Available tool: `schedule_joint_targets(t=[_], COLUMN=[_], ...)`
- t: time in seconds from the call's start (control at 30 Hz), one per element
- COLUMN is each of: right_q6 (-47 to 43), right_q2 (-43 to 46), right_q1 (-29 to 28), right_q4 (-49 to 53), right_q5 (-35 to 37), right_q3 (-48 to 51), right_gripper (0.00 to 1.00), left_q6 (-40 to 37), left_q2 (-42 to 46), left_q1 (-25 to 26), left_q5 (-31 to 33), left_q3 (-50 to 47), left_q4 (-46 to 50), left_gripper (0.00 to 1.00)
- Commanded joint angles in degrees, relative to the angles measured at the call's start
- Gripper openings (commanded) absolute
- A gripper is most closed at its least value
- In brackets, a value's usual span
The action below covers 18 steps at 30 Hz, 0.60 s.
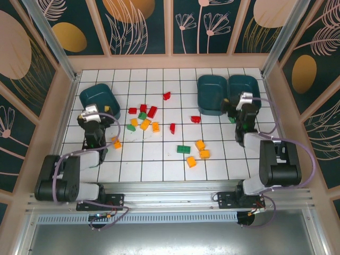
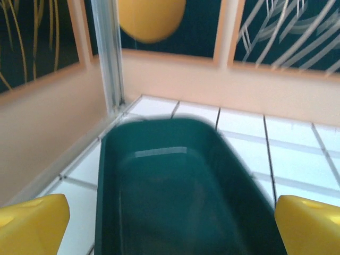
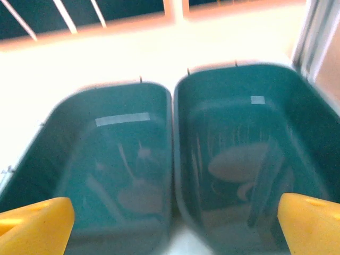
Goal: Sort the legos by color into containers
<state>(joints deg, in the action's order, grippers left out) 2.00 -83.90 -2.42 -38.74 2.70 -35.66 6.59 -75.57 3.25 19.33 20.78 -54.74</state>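
Near bricks: three yellow-orange legos (image 1: 197,153) lie close together right of centre, with a green one (image 1: 183,149) just beside them; two orange bricks lie next to the left arm.
Middle cluster: red, green and yellow bricks (image 1: 143,118) lie packed left of centre, several touching; single red ones (image 1: 172,128) lie apart to the right.
Left gripper (image 1: 95,110): its jaws are spread wide and hold nothing, with the yellow fingers (image 2: 32,226) on either side of the left tub's near end.
Right gripper (image 1: 240,100): it is also spread and empty, its fingers (image 3: 311,226) facing the two right tubs.
Left container (image 1: 98,95): it stands at the far left, and no brick can be seen in it.
Right containers: the middle tub (image 1: 211,94) and the right tub (image 1: 243,85) stand side by side at the far right, rims touching, and look empty.
Progress: by the look of it, sorting is not yet begun, as all bricks lie on the tiles.
Risk, cluster: closing on one packed brick would probably push or catch a neighbour of another colour.
Risk, drop: a release over the shared rim could land a brick in the wrong tub.
Risk, arm: a small green piece (image 1: 232,120) beside the right arm could be swept aside.
Writing: none can be read; the far walls carry only leaf and flower patterns.
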Motion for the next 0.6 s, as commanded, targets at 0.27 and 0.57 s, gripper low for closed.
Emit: schedule_joint_targets(t=[0.27, 0.57], right_q6=[23.3, 11.8], right_q2=[6.7, -14.5], right_q1=[2.0, 6.7], right_q4=[28.6, 42.2], right_q5=[7.7, -3.4], right_q3=[-16.4, -37.3], right_gripper=[0.99, 0.92], left_q6=[29.2, 26.9], left_q2=[16.2, -0.8], left_q1=[-0.4, -0.5], left_q5=[8.0, -2.7], left_q3=[18.0, 28.4], left_q4=[37.8, 46.5], left_gripper=[0.99, 0.81])
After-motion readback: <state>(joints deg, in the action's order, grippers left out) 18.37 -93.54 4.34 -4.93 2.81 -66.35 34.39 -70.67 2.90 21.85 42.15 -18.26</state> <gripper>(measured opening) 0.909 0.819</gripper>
